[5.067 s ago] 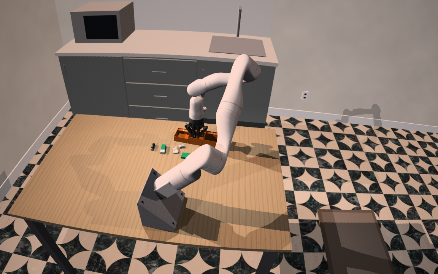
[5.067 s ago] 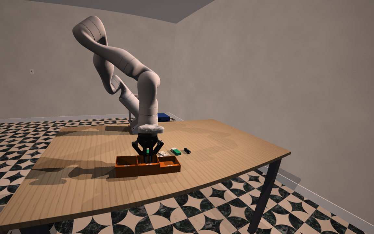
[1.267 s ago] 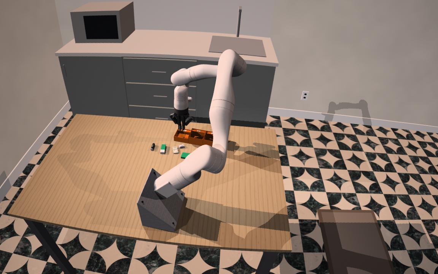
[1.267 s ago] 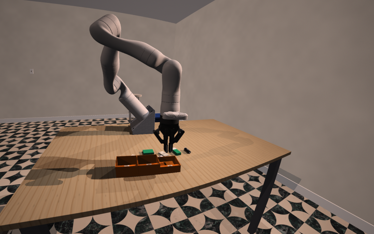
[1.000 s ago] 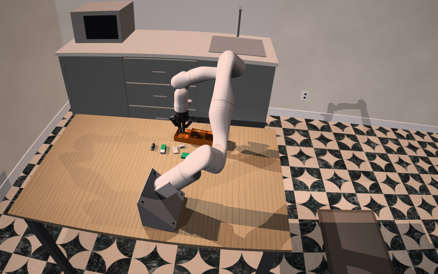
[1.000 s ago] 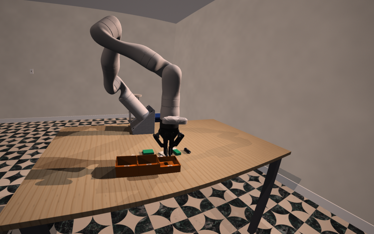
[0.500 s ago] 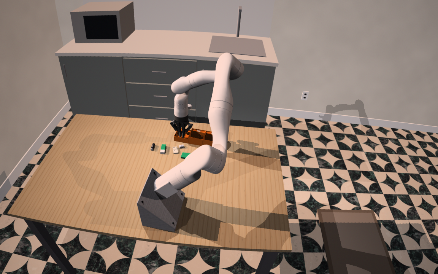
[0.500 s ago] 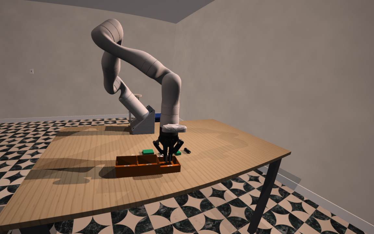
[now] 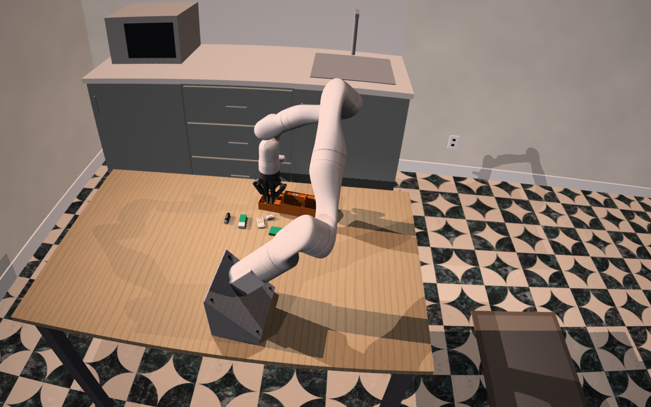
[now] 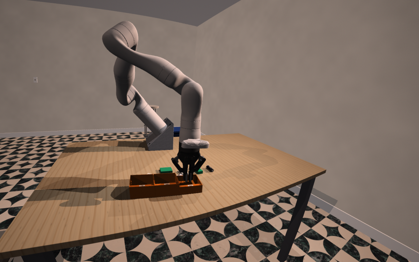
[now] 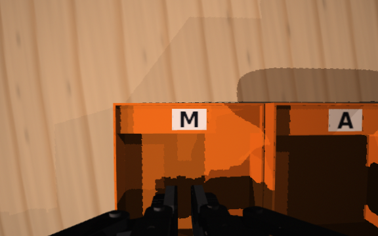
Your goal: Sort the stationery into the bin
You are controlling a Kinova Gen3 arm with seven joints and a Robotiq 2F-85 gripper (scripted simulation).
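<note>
My gripper (image 9: 270, 200) (image 10: 188, 181) (image 11: 184, 200) is almost closed, with a narrow gap and nothing between its fingertips. It points down into bin M (image 9: 264, 205) (image 10: 191, 189) (image 11: 156, 118). Bin A (image 9: 291, 208) (image 10: 166, 191) (image 11: 307, 121) adjoins it; no thing shows in its shaded inside. On the table lie a black cylinder (image 9: 226, 217) (image 10: 209, 168), a green-and-white block (image 9: 242, 221) (image 10: 199, 171), a white dotted piece (image 9: 260, 223), a small pale piece (image 9: 269, 217) and a green block (image 9: 275, 230) (image 10: 166, 170). The arm partly hides the green block in the top view.
A third orange bin (image 9: 309, 211) (image 10: 141, 193) stands on bin A's other side. Its wall and bin A's look higher than bin M's in the exterior view. The arm's base (image 9: 239, 303) (image 10: 162, 140) stands on the table (image 9: 140, 283) (image 10: 84, 224). The counter is behind the bins.
</note>
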